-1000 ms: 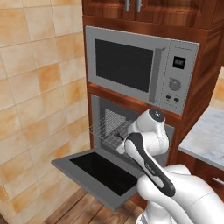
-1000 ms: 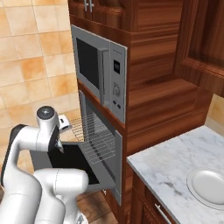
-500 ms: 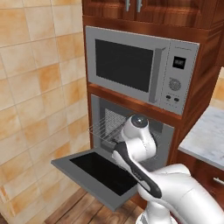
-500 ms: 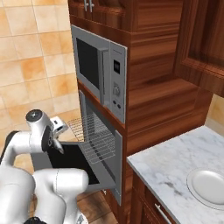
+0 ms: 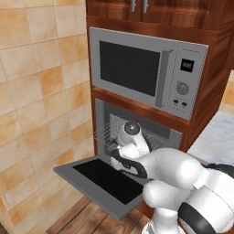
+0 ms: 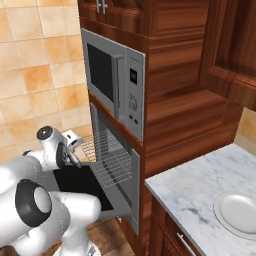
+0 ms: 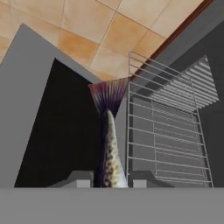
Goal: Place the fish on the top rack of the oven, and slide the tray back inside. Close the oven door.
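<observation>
Fish [image 7: 109, 144] clamped in jaws beside pulled-out rack [image 7: 166, 131].

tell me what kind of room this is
A home kitchen, rendered rather than real by the look of it. A microwave sits built into wood cabinets above an oven whose door is folded down, and a marble counter beside them carries a white plate.

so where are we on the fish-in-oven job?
Done: the oven door is down, the rack is pulled out, and the fish is picked up. In hand: the gripper is shut on the fish, tail pointing away, just beside the rack's edge over the door. Left: lay the fish on the rack, slide it in, close the door.
</observation>
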Available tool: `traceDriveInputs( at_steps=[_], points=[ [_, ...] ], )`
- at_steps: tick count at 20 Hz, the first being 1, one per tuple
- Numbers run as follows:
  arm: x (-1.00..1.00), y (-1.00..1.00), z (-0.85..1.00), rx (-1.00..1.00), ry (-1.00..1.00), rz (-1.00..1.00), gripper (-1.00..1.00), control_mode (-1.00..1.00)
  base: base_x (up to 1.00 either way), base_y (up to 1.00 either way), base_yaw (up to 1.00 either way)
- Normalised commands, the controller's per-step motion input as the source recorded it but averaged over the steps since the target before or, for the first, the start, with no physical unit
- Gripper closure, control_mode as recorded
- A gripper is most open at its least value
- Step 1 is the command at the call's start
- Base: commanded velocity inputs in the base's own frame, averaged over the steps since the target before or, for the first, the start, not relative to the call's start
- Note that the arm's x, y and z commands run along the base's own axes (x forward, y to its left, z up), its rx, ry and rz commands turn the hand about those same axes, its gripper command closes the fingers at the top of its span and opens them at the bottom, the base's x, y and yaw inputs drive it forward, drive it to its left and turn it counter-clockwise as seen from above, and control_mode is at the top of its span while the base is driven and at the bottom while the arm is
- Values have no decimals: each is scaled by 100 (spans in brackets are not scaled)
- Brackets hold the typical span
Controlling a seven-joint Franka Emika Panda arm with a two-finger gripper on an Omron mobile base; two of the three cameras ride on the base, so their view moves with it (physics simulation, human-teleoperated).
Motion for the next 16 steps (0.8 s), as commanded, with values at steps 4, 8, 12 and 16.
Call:
traceDriveInputs(
  at_steps=[4,8,12,16],
  points=[
    [73,-1,-8,0,0,0,100,-100,0,0,0],
    [61,-1,-3,0,0,0,100,-100,0,0,0],
    [41,0,-9,-4,0,0,100,-100,0,0,0],
    [41,0,-20,-7,0,0,100,-100,0,0,0]
  ],
)
